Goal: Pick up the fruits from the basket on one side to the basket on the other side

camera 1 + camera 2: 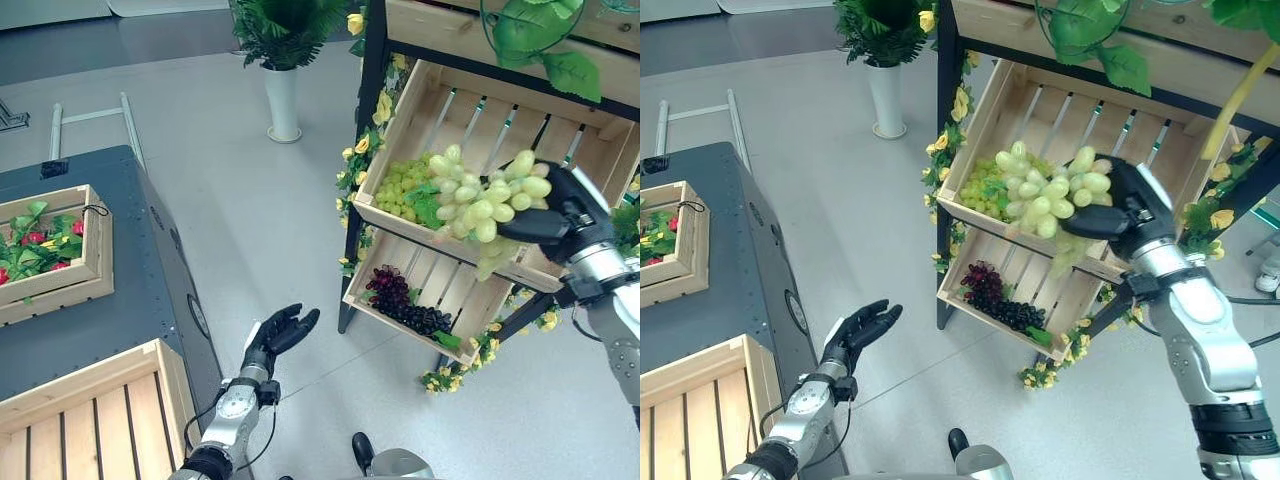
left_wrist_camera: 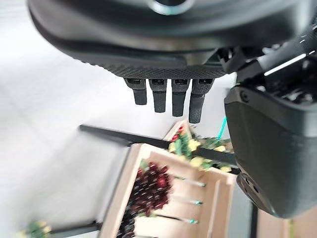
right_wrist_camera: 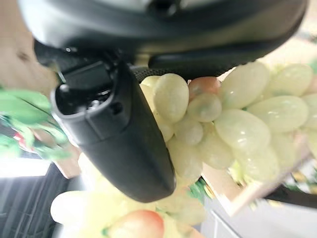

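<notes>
Grapes, green, large bunch (image 1: 485,200): held by the right hand (image 1: 565,215), fingers and thumb curled round it, at the front edge of the upper crate (image 1: 500,115) of the slanted wooden display rack. Right wrist view: pale grapes (image 3: 233,124) pressed against the palm, thumb (image 3: 124,134) wrapped across them.

Grapes, green, smaller bunch (image 1: 400,185): lying with leaves in the lower left corner of the upper crate, just beside the held bunch.

Grapes, dark purple bunch (image 1: 405,300): lying in the lower crate (image 1: 465,300) of the same rack, along its front left side; also seen in the left wrist view (image 2: 148,188).

Left hand (image 1: 280,335): low over the floor between the bench and the rack, fingers (image 2: 171,99) straight and relaxed, holding nothing.

Bench (image 1: 130,290), dark grey top: carries two wooden crates. Far crate (image 1: 95,250) holds green leaves and red items. Near crate (image 1: 160,395), slatted bottom, sits at the bench's near corner.

Rack trim: yellow artificial flowers (image 1: 362,145) and green leaves along its dark frame.

White vase with green plant (image 1: 283,100): standing on the floor beyond the rack.
</notes>
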